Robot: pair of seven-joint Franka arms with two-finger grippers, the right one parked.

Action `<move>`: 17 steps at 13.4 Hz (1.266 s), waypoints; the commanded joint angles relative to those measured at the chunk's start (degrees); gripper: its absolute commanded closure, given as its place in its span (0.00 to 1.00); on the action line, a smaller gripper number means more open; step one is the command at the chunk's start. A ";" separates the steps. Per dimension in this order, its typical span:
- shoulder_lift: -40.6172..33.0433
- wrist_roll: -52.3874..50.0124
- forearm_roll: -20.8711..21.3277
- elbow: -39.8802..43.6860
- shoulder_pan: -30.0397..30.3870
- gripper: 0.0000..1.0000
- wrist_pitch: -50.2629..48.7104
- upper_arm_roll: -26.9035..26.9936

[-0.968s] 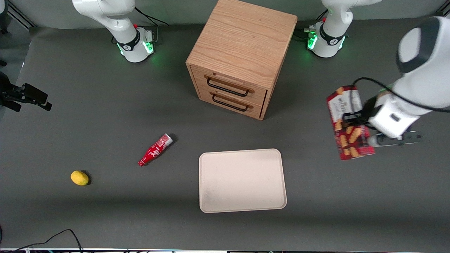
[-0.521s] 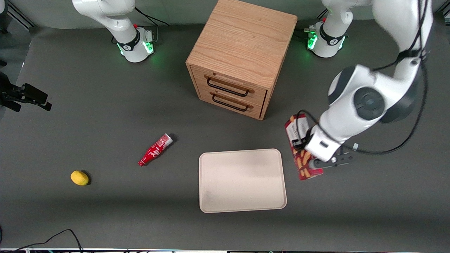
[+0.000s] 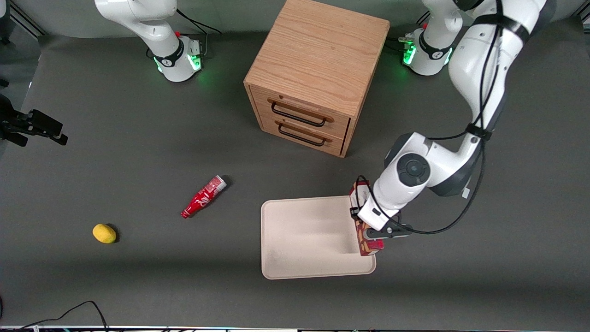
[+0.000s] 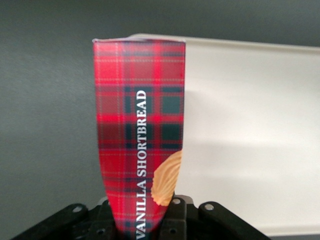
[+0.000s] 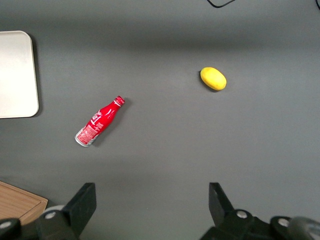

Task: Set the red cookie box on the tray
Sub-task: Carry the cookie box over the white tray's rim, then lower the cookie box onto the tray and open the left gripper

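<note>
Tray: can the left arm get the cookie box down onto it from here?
Probably yes. The pincer holds the cookie box over the tray edge nearest the working arm; nothing lies on the tray beneath it.

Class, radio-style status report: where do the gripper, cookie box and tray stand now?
Gripper shut on red cookie box, above tray edge nearest working arm. Box not yet set down. Nothing on tray.

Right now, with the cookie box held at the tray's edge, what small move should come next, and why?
Probably shift inward over the tray before lowering: the gripper holds the red cookie box above the tray's rim toward the working arm's end, not its middle.
</note>
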 commanded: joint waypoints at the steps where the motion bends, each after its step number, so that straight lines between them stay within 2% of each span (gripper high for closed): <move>1: 2.07 -1.70 1.62 2.05 -3.90 1.00 3.32 4.68; 3: 2.95 -1.78 3.28 2.14 -4.08 1.00 3.96 4.96; 4: 3.22 -1.78 4.25 2.14 -4.00 0.93 3.96 4.96; 5: 3.22 -1.87 4.43 2.14 -4.00 0.40 3.96 4.96; 6: 3.13 -1.96 4.61 2.14 -4.00 0.00 3.87 4.96; 12: -1.42 -4.95 3.82 1.88 -2.60 0.00 1.86 4.87; 17: -13.45 -4.33 -0.57 1.96 -1.10 0.00 -14.82 4.60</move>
